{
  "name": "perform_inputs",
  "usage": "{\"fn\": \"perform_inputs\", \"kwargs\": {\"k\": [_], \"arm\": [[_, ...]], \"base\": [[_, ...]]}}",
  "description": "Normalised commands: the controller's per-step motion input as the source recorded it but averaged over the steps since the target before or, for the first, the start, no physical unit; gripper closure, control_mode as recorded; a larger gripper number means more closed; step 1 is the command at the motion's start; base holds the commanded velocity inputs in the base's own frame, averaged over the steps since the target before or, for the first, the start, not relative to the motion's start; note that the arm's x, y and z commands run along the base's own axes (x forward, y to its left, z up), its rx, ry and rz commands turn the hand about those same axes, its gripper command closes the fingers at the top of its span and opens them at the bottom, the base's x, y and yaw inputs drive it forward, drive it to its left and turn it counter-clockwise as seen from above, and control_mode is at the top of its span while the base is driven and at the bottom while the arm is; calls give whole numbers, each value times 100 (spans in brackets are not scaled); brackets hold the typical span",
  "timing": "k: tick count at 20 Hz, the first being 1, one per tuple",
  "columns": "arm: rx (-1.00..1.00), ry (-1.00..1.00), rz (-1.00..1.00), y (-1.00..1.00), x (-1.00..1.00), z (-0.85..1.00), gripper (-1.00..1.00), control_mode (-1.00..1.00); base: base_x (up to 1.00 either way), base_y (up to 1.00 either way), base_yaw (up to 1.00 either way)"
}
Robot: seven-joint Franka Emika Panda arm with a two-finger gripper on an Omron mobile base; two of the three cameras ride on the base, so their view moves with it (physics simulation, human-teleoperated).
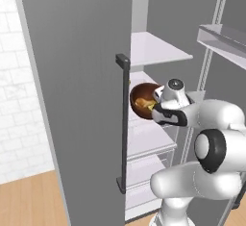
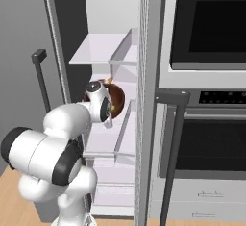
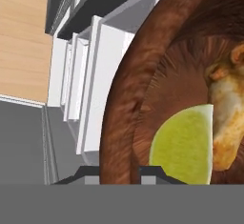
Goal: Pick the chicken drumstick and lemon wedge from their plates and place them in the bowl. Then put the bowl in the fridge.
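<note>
Hand view: pincer astride bowl rim

Kitchen: fridge, built-in oven.

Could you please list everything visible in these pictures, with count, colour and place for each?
fridge: one, grey, door open, white shelves inside, long dark vertical handle on the door.
bowl: one, dark brown glossy wood, held at the open fridge above a middle shelf, gripped by its rim.
chicken drumstick: one, golden-brown, inside the bowl.
lemon wedge: one, yellow-green, inside the bowl, touching the drumstick.
oven: one, grey with dark glass, right of the fridge.
drawers: pale grey, below the oven.
wall: white brick, left of the fridge.
floor: light wood.
arm: one, white with dark joints, reaching into the fridge.
gripper: one, dark fingertips, closed on the bowl's rim.
</note>
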Motion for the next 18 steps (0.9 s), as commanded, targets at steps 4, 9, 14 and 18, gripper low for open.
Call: {"fn": "perform_inputs", "kwargs": {"k": [4, 9, 14, 18], "arm": [[0, 1, 0, 0, 47, -27, 100, -100], [0, 0, 0, 0, 40, -34, 100, -100], [0, 0, 0, 0, 62, -7, 100, -100], [0, 0, 0, 6, 45, -1, 100, -100]], "base": [[0, 0, 0], [0, 0, 0], [0, 0, 0], [0, 0, 0]]}}
